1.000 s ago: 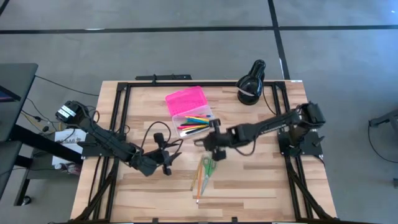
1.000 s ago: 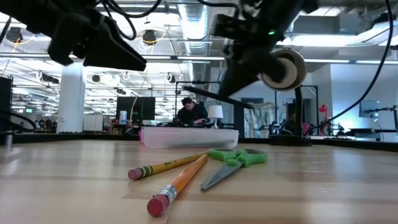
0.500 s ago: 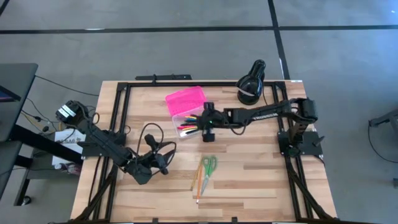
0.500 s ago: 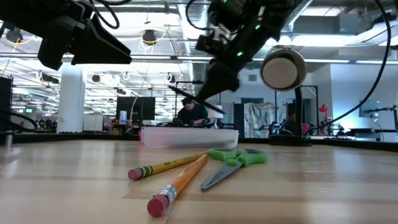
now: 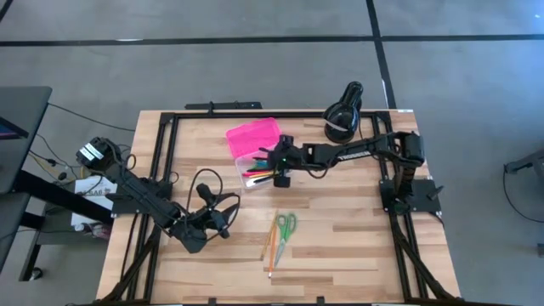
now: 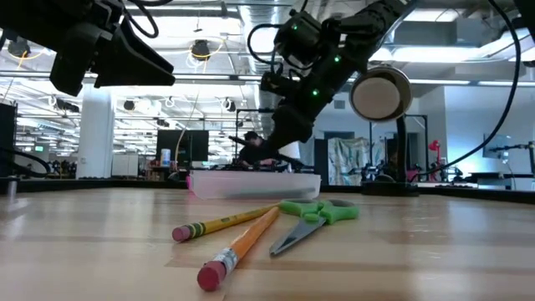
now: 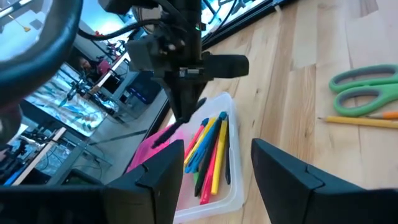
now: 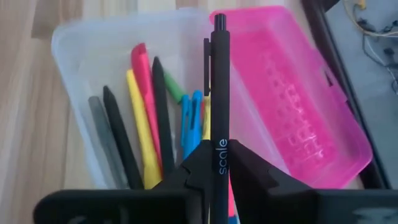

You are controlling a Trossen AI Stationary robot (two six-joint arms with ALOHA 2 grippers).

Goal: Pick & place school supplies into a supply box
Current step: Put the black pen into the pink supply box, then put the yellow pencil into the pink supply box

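Observation:
The supply box sits open on the table's far middle, its clear base (image 5: 259, 167) holding several coloured pens (image 8: 155, 118) and its pink lid (image 5: 253, 136) folded back beside it. My right gripper (image 5: 280, 170) hangs over the base, shut on a black pen (image 8: 219, 93). Two pencils (image 5: 272, 248) and green-handled scissors (image 5: 285, 226) lie flat on the wood nearer the near edge. My left gripper (image 5: 223, 219) hovers open over the table's left half, touching nothing. Its wrist view shows the box (image 7: 230, 193) and scissors (image 7: 367, 87). My right gripper pinches the black pen between its two fingers (image 8: 186, 177), on the printed part of the barrel (image 8: 221, 152). The pen runs along the fingers and sticks out past their tips, clicker end (image 8: 219, 22) forward. The arm reaches in from the table's right. The pen is held above the open base.
A black rounded object with a white band (image 5: 343, 112) stands at the far right corner. A black frame (image 5: 161, 144) runs around the table's edges. Bare wood lies between the box and the scissors. A person (image 6: 251, 150) shows in the room beyond the table.
My right gripper has carried the black pen from above the scissors toward the table's far edge and left, ending low over the box's open base. My left gripper drew back a little toward the near left. Pencils, scissors and box have stayed put.

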